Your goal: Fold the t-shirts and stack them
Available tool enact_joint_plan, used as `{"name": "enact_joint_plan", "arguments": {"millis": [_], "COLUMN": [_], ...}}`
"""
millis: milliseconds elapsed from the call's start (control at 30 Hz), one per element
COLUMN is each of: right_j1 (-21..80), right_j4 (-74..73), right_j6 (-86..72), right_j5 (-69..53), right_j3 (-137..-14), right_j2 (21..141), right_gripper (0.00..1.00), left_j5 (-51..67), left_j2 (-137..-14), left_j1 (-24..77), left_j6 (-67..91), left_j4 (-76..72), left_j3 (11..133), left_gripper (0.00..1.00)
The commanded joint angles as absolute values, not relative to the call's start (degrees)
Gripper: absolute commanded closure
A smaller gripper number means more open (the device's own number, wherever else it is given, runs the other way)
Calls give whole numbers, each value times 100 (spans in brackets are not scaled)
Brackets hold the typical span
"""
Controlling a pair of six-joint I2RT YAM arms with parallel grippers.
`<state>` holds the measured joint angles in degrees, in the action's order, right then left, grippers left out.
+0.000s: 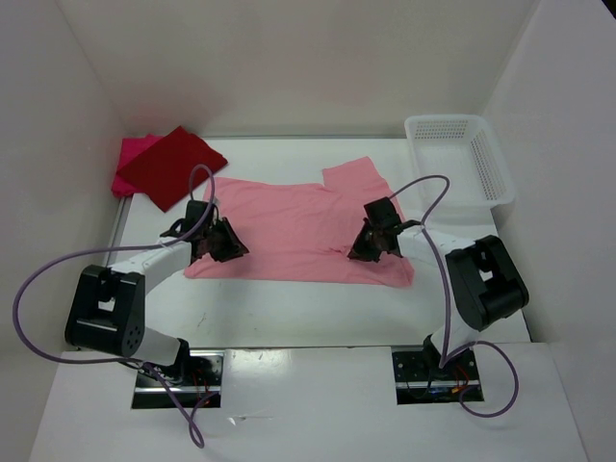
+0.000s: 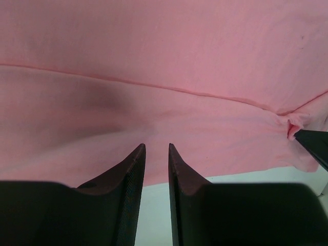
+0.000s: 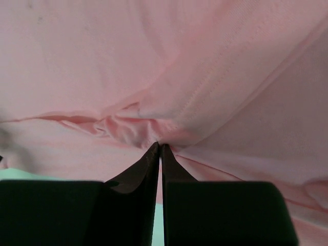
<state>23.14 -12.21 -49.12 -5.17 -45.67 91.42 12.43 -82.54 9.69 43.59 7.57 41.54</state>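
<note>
Salmon t-shirt (image 1: 298, 226) lies spread flat mid-table (image 1: 318, 308). Right gripper (image 3: 159, 144) is pinched on a bunched fold near its right side. Left gripper (image 2: 156, 146) has its fingers slightly parted at the near hem, gripping nothing visible. Dark red t-shirt (image 1: 178, 164) sits folded on the magenta t-shirt (image 1: 130, 154), far left.

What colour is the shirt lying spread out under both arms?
The spread-out shirt is plain light salmon-pink, with no pattern; the top external view shows it best.
</note>
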Motion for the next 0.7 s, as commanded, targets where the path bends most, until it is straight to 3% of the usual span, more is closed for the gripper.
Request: {"name": "enact_joint_plan", "arguments": {"millis": [0, 300, 400, 433, 600, 667], "right_j1": [2347, 2347, 2347, 2347, 2347, 2347], "right_j4": [-1151, -1309, -1493, -1546, -1714, -1880], "right_j6": [-4746, -4475, -4307, -4307, -4175, -4113], "right_j5": [-378, -527, -326, -325, -325, -378], "right_j3": [-5044, -6002, -6747, -6889, -7382, -7383], "right_j2": [9167, 9966, 10318, 10379, 10372, 10205], "right_gripper": [92, 94, 85, 75, 74, 68], "left_j5": [1169, 1169, 1169, 1169, 1169, 1230], "left_j2": [-8007, -7884, -7831, -7770, -7594, -7524], "left_j1": [976, 976, 976, 976, 976, 976], "left_j6": [4236, 4342, 4342, 4342, 4395, 4395], "left_j4": [756, 756, 817, 817, 923, 923], "left_j3": [4044, 3990, 4051, 4052, 4157, 4218], "left_gripper": [68, 68, 68, 68, 68, 68]}}
